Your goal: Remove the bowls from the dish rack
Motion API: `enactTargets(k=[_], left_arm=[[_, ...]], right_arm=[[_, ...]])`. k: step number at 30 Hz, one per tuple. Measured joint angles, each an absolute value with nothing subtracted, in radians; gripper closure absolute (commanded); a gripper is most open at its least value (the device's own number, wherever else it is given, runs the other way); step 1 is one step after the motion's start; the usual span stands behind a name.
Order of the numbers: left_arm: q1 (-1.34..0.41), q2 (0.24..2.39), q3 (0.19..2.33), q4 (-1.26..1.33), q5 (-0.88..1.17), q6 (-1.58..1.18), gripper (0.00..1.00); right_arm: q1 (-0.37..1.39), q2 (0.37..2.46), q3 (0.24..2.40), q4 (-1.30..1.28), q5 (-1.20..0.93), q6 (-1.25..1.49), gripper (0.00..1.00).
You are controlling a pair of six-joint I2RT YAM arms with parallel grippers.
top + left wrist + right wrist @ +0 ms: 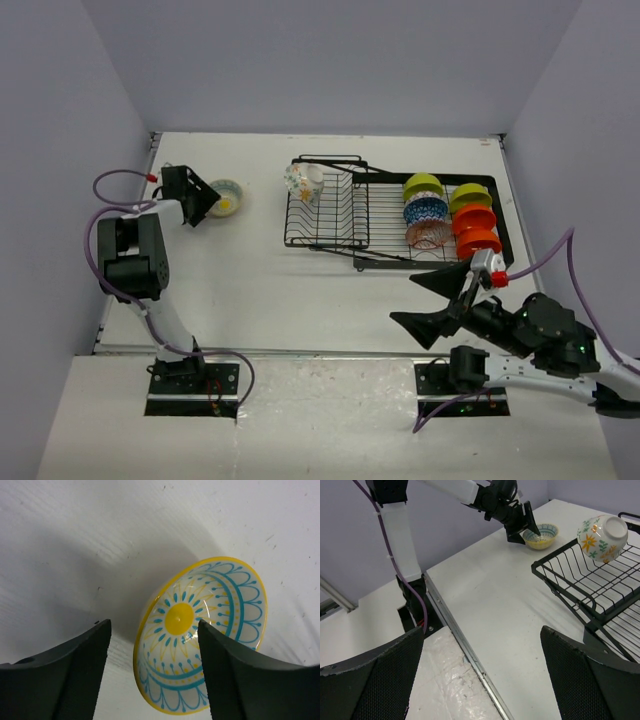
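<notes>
A white bowl with a yellow inside and blue pattern (200, 630) sits upright on the table (260, 270) at the far left. My left gripper (154, 625) is open, its fingers standing either side of that bowl's near rim. In the top view the left gripper (210, 200) is just left of the bowl (227, 197). The black wire dish rack (330, 215) holds a white floral bowl (303, 182) tipped at its left end. Lime green (423, 186), blue-patterned (425, 209), pinkish (428, 234) and orange (476, 230) bowls stand on edge at its right end. My right gripper (481, 630) hangs open and empty near the front edge, short of the rack.
The rack's raised front corner (560, 587) lies left of my right gripper, with the floral bowl (601, 537) above it. Purple-grey walls close the table on three sides. A metal strip (465, 655) marks the table's near edge.
</notes>
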State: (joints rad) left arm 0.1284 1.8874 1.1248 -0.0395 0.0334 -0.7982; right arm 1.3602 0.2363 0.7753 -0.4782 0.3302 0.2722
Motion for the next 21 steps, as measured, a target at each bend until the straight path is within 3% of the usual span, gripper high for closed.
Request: enactTargets(k=[3, 5, 12, 15, 21], left_arm=[[0.128, 1.846, 1.08, -0.017, 0.039, -0.811, 0.16], [0.128, 1.805, 1.066, -0.019, 0.041, -0.818, 0.01], [0.11, 1.5, 1.0, 0.01, 0.06, -0.814, 0.0], [0.022, 1.358, 0.977, 0.11, 0.156, -0.768, 0.0], [-0.141, 1.486, 0.988, 0.523, 0.584, -0.876, 0.0]], right_arm=[[1.36, 0.247, 0.775, -0.479, 0.33, 0.272, 0.01], [1.36, 0.253, 0.776, -0.479, 0.33, 0.272, 0.01], [1.358, 0.303, 0.781, -0.479, 0.375, 0.277, 0.01], [1.358, 0.358, 0.783, -0.479, 0.416, 0.289, 0.01], [1.358, 0.497, 0.803, -0.474, 0.423, 0.315, 0.01]])
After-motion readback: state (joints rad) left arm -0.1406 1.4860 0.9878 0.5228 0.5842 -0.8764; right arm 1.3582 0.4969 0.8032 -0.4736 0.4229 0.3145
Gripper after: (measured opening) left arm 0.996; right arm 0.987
